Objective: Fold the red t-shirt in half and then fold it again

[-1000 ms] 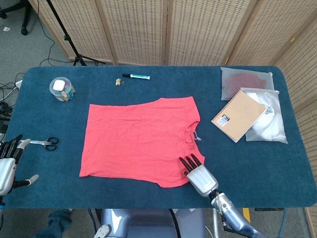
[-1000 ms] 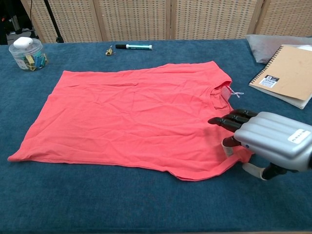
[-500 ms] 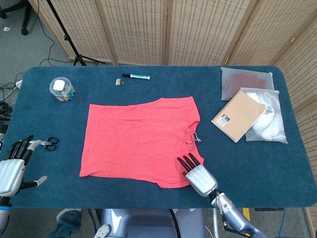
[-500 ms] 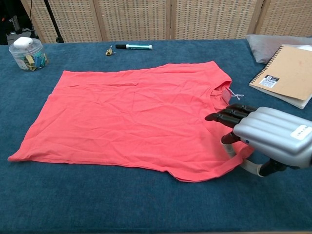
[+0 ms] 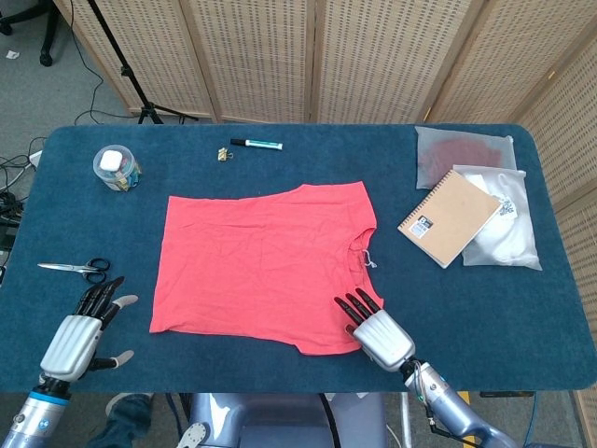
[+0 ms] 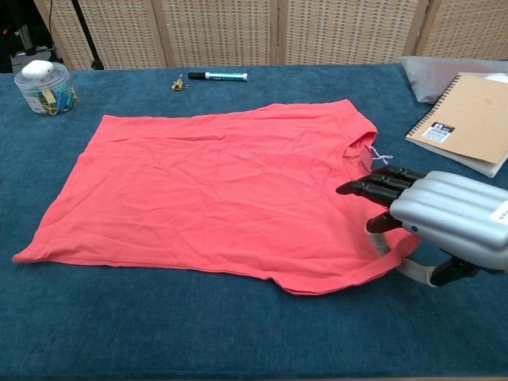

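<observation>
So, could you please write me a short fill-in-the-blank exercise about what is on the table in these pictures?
1. The red t-shirt lies ____ on the blue table, not yet folded.
2. The right hand is at the shirt's near corner beside the ____.
3. The scissors lie on the table just beyond the ____ hand.
4. The marker lies next to a small binder ____.

Missing words: flat; collar; left; clip
</observation>
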Controlling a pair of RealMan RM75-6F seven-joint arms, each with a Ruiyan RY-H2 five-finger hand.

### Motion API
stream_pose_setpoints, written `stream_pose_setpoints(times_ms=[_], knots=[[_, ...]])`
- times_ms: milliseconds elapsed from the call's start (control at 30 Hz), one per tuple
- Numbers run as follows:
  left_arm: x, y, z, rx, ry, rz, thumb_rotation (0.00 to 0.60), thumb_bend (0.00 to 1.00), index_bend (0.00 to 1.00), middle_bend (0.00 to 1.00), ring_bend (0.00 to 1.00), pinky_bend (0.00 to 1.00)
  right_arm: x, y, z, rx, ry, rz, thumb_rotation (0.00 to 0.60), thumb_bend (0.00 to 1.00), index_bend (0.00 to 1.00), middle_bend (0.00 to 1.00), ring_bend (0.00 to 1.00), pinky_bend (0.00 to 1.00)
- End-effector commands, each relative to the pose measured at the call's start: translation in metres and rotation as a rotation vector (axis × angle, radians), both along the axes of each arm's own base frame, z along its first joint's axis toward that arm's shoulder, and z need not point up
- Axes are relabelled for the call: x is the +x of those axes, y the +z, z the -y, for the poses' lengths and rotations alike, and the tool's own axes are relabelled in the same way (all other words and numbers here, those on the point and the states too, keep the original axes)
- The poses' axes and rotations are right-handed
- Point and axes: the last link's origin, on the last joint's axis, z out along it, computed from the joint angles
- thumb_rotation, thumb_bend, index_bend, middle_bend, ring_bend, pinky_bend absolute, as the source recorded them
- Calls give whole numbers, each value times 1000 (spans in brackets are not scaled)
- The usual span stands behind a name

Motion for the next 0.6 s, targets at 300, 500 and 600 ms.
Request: stream_pose_setpoints(times_ms=[300, 500, 600], knots=[[-12, -44, -17, -63, -24, -101, 600, 78, 284, 0, 0, 0, 1, 0, 2, -2, 1, 5, 600, 466, 567, 53, 0, 0], [-13, -61, -30, -88, -5, -107, 600, 128, 298, 0, 0, 0, 0, 1, 4, -7, -5, -1, 600, 466, 567, 53, 0, 0], [-13, -64, -34, -85, -1, -113, 600, 144, 302, 0, 0, 0, 1, 1, 4, -7, -6, 0, 600, 466, 568, 53, 0, 0]])
